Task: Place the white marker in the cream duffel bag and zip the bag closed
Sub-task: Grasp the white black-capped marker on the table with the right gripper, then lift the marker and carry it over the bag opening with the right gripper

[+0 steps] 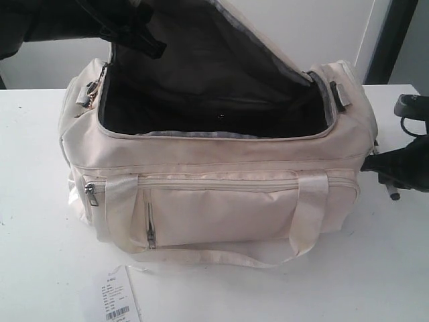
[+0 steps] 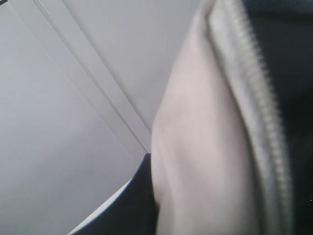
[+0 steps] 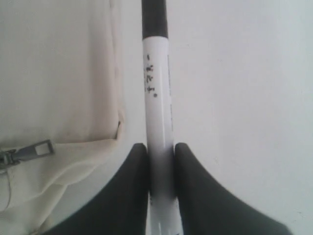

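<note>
The cream duffel bag (image 1: 221, 201) stands on the white table with its top wide open, showing the dark lining. Its curved zip flap (image 1: 248, 40) is lifted up and back. My left gripper (image 1: 149, 39) is at the flap's upper left edge, shut on the fabric. In the left wrist view the flap (image 2: 195, 147) fills the right half of the picture beside one dark finger (image 2: 132, 205). By the bag's right end, my right gripper (image 1: 395, 171) is shut on the white marker (image 3: 157, 98). The marker's black end points away from the fingers (image 3: 132, 181), and one end (image 1: 393, 193) sticks out below the gripper.
A white barcoded paper tag (image 1: 117, 298) lies on the table (image 1: 40, 255) in front of the bag. A loose webbing handle (image 1: 214, 257) trails along the bag's front. A metal zip pull (image 3: 29, 151) hangs on the bag's end, close to the marker.
</note>
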### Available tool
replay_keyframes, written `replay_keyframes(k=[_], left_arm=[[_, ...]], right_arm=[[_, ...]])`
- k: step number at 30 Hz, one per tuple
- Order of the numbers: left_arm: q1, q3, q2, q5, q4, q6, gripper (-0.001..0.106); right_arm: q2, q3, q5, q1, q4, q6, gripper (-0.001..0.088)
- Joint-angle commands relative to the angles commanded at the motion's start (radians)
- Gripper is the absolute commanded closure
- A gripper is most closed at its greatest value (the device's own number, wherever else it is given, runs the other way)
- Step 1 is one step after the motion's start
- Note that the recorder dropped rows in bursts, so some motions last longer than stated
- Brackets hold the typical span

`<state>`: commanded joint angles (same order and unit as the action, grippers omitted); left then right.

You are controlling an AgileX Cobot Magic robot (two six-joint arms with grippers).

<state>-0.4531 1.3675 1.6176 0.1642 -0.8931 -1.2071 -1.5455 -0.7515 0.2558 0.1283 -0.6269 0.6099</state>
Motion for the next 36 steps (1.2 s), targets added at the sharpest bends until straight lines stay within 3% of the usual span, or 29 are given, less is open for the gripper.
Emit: replay_keyframes(k=[6,24,36], left_arm=[[0.0,0.0,0.0,0.0,0.0,0.0,0.105],[0.0,0.0,0.0,0.0,0.0,0.0,0.105],[0.0,0.0,0.0,0.0,0.0,0.0,0.105]], right_arm=[[0.086,0.008,0.019,0.042,0.069,-0.012,0.0868],[0.374,0.008,-0.128,0.041,0.078,-0.01,0.0868],[0.467,0.158,-0.47,-0.136,0.085,-0.021,0.0868]])
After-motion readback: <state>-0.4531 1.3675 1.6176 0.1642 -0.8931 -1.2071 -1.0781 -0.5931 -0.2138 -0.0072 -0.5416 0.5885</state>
